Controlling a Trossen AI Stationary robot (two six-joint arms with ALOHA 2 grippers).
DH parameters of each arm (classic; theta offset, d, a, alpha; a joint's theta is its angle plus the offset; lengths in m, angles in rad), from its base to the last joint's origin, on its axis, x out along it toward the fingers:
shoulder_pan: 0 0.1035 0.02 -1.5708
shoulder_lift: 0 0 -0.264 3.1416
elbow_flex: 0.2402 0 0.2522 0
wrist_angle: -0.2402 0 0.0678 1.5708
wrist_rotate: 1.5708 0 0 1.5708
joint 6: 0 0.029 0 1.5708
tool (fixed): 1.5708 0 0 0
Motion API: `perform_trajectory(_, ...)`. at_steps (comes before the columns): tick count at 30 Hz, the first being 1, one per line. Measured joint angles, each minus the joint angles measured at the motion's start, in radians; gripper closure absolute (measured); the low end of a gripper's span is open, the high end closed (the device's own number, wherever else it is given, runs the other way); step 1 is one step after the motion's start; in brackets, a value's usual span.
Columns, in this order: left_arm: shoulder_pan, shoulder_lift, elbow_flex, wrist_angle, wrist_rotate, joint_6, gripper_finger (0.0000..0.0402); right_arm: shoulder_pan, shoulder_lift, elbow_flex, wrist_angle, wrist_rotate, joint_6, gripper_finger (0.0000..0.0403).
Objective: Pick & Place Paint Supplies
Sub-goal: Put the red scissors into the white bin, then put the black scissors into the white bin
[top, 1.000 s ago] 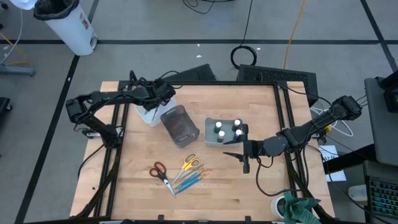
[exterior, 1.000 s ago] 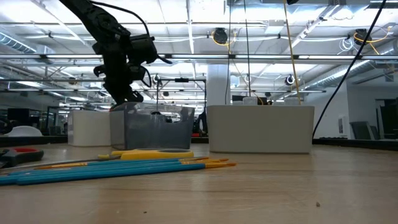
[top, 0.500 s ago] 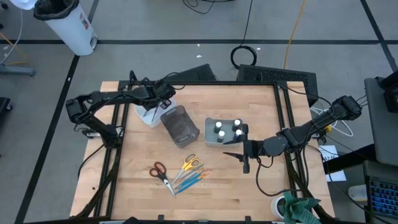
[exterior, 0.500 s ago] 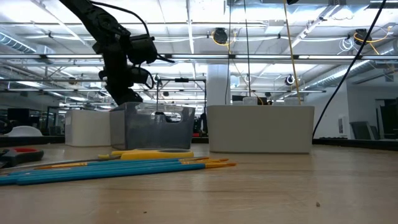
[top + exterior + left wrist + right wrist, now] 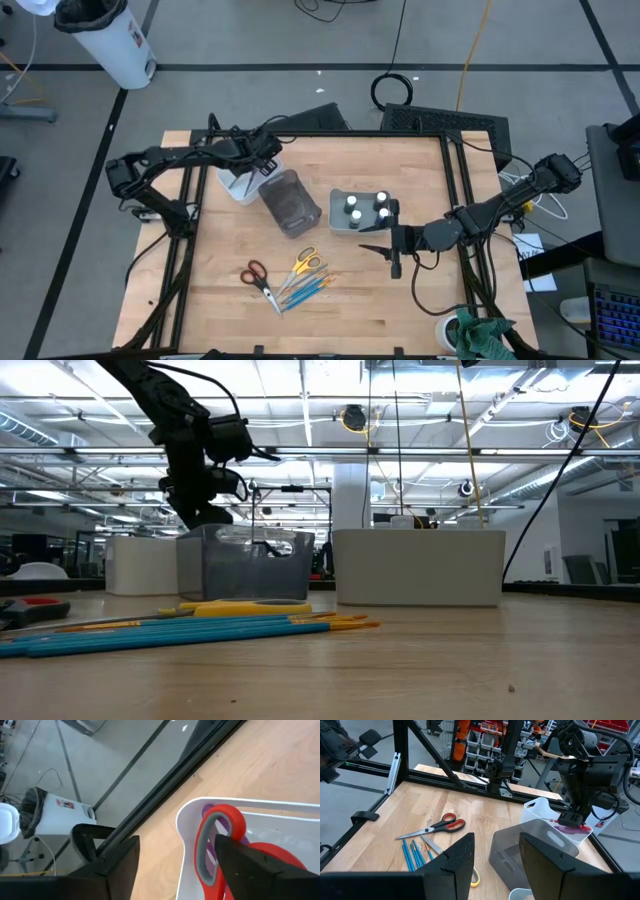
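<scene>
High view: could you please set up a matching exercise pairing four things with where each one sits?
Things:
1. white-capped bottles
2. yellow-handled scissors
3. left gripper
4. right gripper

Places:
A. at the white bin
B. flat on the table, next to the brushes
C. standing in the pale tray
D. over bare wood, just beside the tray

Pairs: 1-C, 2-B, 3-A, 4-D

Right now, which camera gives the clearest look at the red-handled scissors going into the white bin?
The left wrist view: the red-handled scissors show up large inside the white bin, between the left gripper's fingers. The right wrist view shows them small and distant; the high and low views hide them behind the arm.
</scene>
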Motion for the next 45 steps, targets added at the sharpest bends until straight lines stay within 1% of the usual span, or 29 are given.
perform_trajectory(4, 0.000, -0.010, 0.017, -0.042, 0.011, 0.000, 0.0112, 0.000, 0.000, 0.000, 0.000, 0.000, 0.000, 0.0257)
perform_trajectory(7, -0.008, -0.035, 0.041, -0.074, 0.018, 0.013, 0.0106, 0.000, 0.000, 0.000, 0.000, 0.000, 0.000, 0.0257)
perform_trajectory(14, -0.044, -0.159, 0.094, -0.142, 0.026, 0.040, 0.0105, 0.000, 0.000, 0.000, 0.000, 0.000, 0.000, 0.0257)
perform_trajectory(17, -0.068, -0.232, 0.103, -0.140, 0.103, 0.041, 0.0105, 0.000, 0.000, 0.000, 0.000, 0.000, 0.002, 0.0257)
perform_trajectory(23, -0.125, -0.360, 0.103, -0.142, 0.354, 0.007, 0.0105, 0.000, 0.000, 0.000, 0.000, 0.000, 0.003, 0.0257)
perform_trajectory(26, -0.162, -0.405, 0.103, -0.143, 0.507, -0.038, 0.0105, 0.000, 0.000, 0.000, 0.000, 0.000, 0.003, 0.0257)
perform_trajectory(29, -0.210, -0.428, 0.103, -0.141, 0.682, -0.072, 0.0105, 0.000, 0.000, 0.000, 0.000, 0.000, 0.003, 0.0257)
perform_trajectory(31, -0.250, -0.429, 0.103, -0.142, 0.770, -0.076, 0.0105, 0.000, 0.000, 0.000, 0.000, 0.000, 0.004, 0.0257)
perform_trajectory(32, -0.272, -0.429, 0.103, -0.144, 0.796, -0.076, 0.0105, 0.000, 0.000, 0.000, 0.000, 0.000, 0.004, 0.0257)
perform_trajectory(34, -0.319, -0.429, 0.103, -0.156, 0.819, -0.081, 0.0105, 0.000, 0.000, 0.000, 0.000, 0.000, 0.004, 0.0257)
perform_trajectory(42, -0.523, -0.384, 0.103, -0.168, 0.815, -0.107, 0.0105, 0.000, 0.000, 0.000, 0.000, 0.000, 0.004, 0.0257)
perform_trajectory(45, -0.601, -0.346, 0.103, -0.169, 0.814, -0.065, 0.0105, 0.000, 0.000, 0.000, 0.000, 0.000, 0.004, 0.0257)
